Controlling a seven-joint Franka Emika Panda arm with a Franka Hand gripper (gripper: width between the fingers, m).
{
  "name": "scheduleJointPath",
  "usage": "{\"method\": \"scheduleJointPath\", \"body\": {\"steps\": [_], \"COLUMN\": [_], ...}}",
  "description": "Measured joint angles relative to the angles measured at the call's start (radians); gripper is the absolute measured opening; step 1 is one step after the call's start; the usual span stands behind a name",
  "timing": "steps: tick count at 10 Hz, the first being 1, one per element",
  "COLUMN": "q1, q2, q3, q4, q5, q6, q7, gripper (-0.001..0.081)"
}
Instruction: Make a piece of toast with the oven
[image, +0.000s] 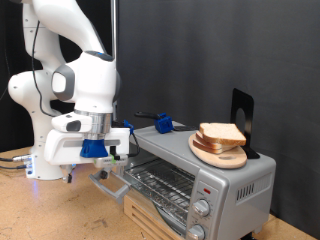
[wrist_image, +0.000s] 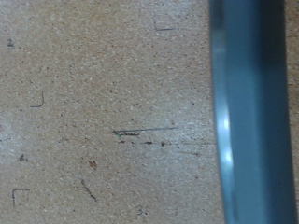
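The oven (image: 195, 180) stood open, its door (image: 112, 183) lowered. The gripper (image: 93, 150) hung just beside that door; it was open. The bread (image: 221, 135) lay on the plate (image: 215, 155) atop the oven. It was judged light, soft and easily crushed, best pinched gently by 2 crust edges.

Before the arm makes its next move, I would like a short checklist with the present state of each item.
1. Oven door open: ok, it lies folded down and the wire rack shows.
2. Bread ready: ok, slices sit on the wooden plate on top of the oven.
3. Rack holds no bread: ok, none is visible on it.
4. Gripper holds nothing: ok, its fingers are open and empty beside the open door.
5. Wrist view: shows only the table surface and a grey-blue edge, no fingers.
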Motion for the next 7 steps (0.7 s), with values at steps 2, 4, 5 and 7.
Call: {"method": "scheduleJointPath", "body": {"steps": [2,4,5,7], "q1": [-0.010,-0.019,-0.023,-0.026], "q2": [0.022,0.062,0.091,0.156], "q3": [-0.004,-0.016,-0.023,-0.034], "q4": [0.005,0.012,0.021,0.048], "q5": [-0.053,-0.141,-0.162,-0.178], "q6": [0.002,0.022,0.029,0.035], "q7": [0.053,0.149,0.177,0.233], "gripper": [0.0808,0.0808,0.0808,0.0808]}}
